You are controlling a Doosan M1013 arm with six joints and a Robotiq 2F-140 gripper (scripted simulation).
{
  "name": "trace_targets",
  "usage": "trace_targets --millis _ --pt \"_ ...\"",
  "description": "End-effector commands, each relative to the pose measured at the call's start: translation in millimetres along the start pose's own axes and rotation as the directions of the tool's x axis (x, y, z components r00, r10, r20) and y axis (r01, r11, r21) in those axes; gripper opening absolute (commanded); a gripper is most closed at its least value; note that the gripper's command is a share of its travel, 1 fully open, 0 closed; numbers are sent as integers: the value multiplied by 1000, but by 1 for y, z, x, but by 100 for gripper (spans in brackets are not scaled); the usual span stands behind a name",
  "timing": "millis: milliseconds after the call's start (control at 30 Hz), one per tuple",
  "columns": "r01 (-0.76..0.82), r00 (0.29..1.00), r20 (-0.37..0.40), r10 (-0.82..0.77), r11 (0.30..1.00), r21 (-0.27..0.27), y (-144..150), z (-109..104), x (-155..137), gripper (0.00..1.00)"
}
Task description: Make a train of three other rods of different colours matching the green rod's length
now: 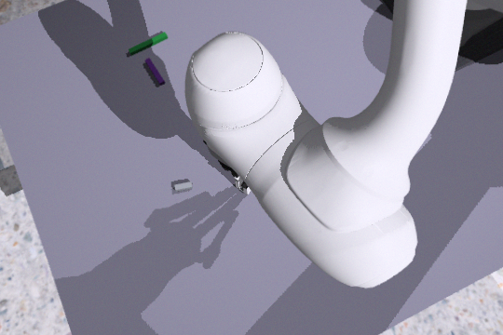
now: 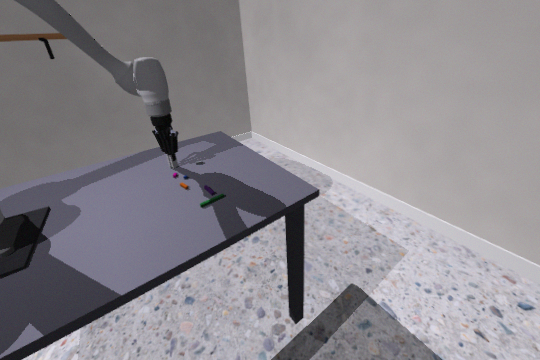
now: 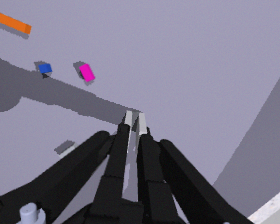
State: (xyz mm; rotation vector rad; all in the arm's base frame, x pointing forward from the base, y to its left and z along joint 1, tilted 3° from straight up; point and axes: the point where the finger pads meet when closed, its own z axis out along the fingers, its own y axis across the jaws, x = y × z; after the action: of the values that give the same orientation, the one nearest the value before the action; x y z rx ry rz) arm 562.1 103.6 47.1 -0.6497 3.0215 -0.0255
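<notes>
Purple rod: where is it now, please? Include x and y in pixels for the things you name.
In the top view, the purple rod [image 1: 155, 72] [image 2: 210, 190] lies on the left side, just below the green rod [image 1: 147, 44] [image 2: 213, 201], left of the arm.
</notes>
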Motion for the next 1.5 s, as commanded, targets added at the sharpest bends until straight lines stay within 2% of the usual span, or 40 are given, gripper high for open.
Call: trace_targets --millis 0,1100,1300,1467 --pt "0 1000 0 0 1000 0 0 0 0 3" --pt "0 1000 0 0 1000 0 0 -1 0 3" --pt "0 1000 0 0 1000 0 0 -14 0 3" --pt "0 1000 0 0 1000 0 0 -47 0 3"
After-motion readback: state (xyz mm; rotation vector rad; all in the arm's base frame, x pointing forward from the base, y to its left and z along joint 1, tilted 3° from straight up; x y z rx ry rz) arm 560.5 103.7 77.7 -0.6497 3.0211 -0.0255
